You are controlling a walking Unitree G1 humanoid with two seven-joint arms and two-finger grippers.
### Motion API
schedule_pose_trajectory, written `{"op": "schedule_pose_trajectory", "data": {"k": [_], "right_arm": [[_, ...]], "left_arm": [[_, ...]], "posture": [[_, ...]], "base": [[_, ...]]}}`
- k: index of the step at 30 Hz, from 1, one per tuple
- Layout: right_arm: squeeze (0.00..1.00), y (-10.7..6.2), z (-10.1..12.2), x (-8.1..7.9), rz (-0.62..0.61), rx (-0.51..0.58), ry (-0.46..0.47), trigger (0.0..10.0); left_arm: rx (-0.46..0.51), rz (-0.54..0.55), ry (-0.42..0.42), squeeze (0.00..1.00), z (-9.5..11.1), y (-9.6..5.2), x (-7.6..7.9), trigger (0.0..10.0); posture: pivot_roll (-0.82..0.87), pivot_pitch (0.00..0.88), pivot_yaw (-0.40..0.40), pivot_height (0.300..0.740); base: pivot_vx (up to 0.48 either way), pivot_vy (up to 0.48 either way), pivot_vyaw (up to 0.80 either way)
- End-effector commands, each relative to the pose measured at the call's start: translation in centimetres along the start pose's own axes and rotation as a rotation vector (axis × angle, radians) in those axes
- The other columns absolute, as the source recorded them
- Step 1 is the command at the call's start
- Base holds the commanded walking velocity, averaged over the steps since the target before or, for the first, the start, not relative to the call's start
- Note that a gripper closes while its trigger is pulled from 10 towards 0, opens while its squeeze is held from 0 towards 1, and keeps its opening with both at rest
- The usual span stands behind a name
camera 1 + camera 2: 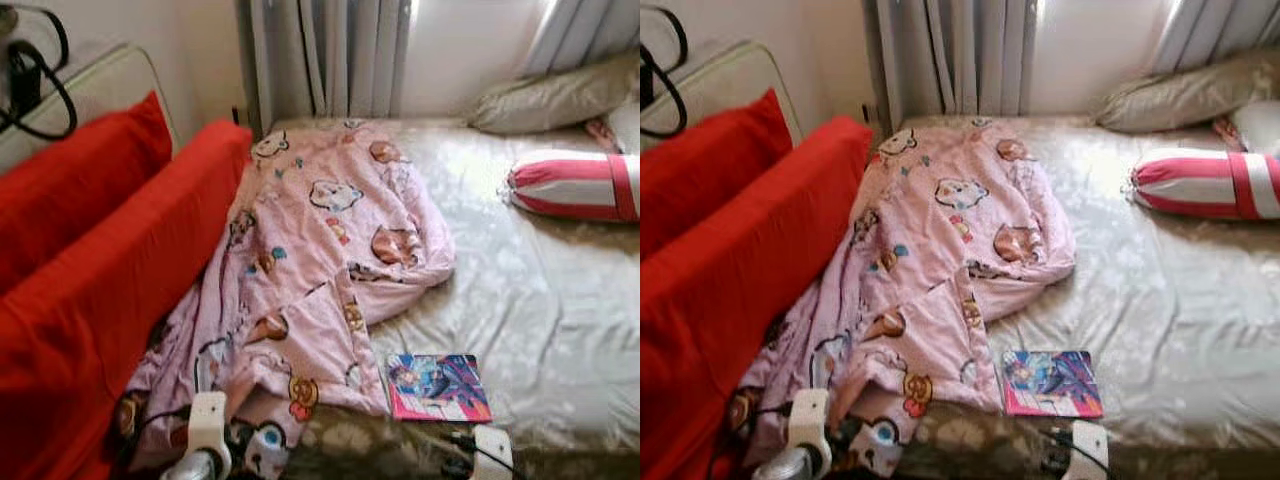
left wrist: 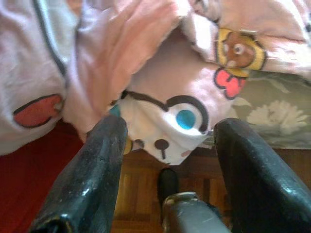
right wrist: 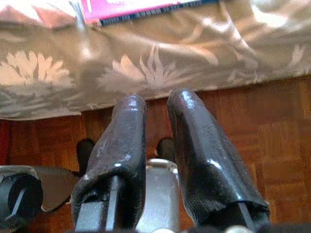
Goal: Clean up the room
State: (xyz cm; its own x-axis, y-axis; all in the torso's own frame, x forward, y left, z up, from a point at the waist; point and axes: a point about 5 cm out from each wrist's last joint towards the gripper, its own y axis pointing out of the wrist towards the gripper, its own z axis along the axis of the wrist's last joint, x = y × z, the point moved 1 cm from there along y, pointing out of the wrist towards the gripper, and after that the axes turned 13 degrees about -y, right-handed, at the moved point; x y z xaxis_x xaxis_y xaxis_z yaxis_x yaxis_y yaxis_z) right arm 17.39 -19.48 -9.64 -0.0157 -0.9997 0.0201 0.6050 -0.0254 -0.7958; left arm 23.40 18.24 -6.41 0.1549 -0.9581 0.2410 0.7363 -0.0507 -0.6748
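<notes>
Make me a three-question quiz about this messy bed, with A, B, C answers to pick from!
1. Where is the book lying?
A. On the bed sheet, beside the pink blanket
B. On the floor
C. On top of the striped bolster

2. What colours are the bolster?
A. Blue and yellow
B. Red and white stripes
C. All green

3. How is the left claw right now?
A. Shut tight on the book
B. Open, with the blanket's hanging corner in front of it
C. Shut on a pillow

Answers: 1 A, the book rests flat on the sheet next to the blanket's edge. 2 B, its stripes show near the window. 3 B, the left wrist view shows the fingers spread wide apart.
</notes>
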Motion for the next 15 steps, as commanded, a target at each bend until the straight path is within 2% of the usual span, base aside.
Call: {"op": "schedule_pose_trajectory", "data": {"k": [1,7,13,15], "right_arm": [[0.00,0.0,0.0,-0.2,-0.005,0.000,-0.012,10.0],[0.00,0.2,0.3,-0.9,0.001,0.006,-0.013,10.0],[0.00,0.3,0.9,-0.4,-0.005,0.022,-0.016,10.0],[0.00,0.2,1.4,0.6,-0.014,0.034,-0.012,10.0]], "left_arm": [[0.002,-0.013,0.016,0.00,-0.1,0.0,0.1,10.0],[0.003,-0.020,0.021,0.00,-0.1,0.0,0.3,10.0],[0.003,-0.023,0.031,0.00,0.0,0.0,0.4,10.0],[0.005,-0.024,0.032,0.00,0.0,0.0,0.4,10.0]], "posture": [[0.06,0.000,0.008,0.740],[0.06,0.000,0.006,0.740],[0.06,0.002,0.007,0.740],[0.06,0.003,0.007,0.740]], "base": [[0.000,-0.412,0.00],[0.000,-0.466,0.00],[0.000,-0.472,0.00],[0.000,-0.236,0.00]]}}
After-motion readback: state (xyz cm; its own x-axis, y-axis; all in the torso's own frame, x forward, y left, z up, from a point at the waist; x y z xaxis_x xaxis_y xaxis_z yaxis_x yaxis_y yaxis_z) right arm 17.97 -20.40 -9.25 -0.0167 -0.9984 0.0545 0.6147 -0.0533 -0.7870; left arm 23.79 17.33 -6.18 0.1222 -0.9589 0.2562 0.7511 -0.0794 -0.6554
